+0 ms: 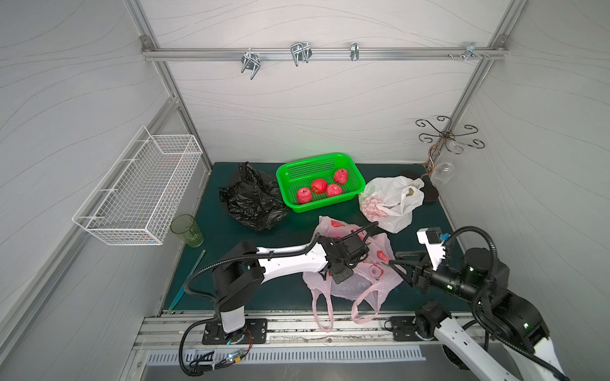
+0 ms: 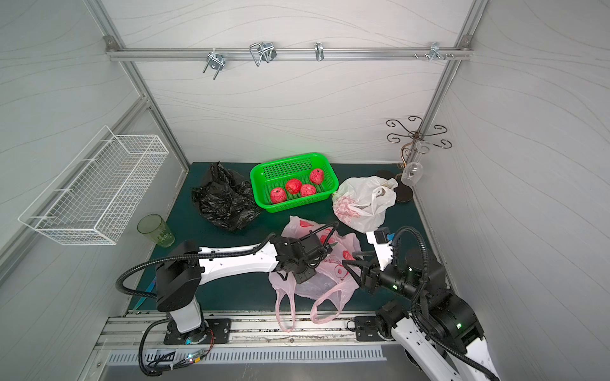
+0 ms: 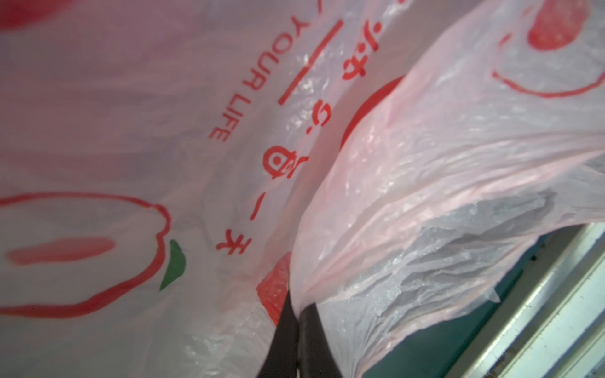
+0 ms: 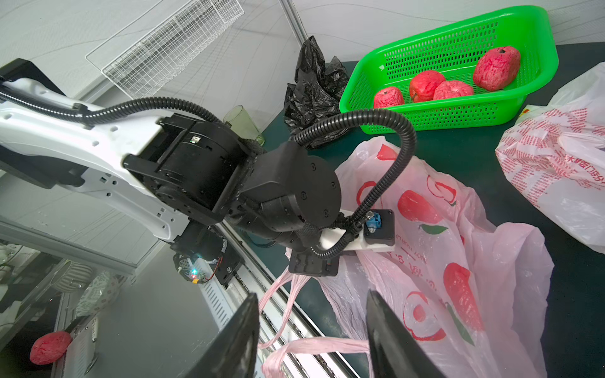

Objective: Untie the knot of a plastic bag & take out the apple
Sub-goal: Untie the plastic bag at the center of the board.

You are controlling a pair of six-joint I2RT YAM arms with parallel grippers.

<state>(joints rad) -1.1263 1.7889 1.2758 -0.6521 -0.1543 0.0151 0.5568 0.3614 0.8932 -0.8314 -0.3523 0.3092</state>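
Knot judged undone. Left gripper [image 3: 298,310] fingers clamped on pink bag [image 1: 376,264] film; right gripper [image 4: 312,296] fingers apart, empty. Next: spread mouth, locate apple.

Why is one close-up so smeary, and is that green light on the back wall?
Left wrist view: the pink bag is so near the lens that part of its print blurs. Both top views: the green basket throws a green tint on the wall behind it. Right wrist view: the right gripper is closest, and its dark jaws look slightly soft.
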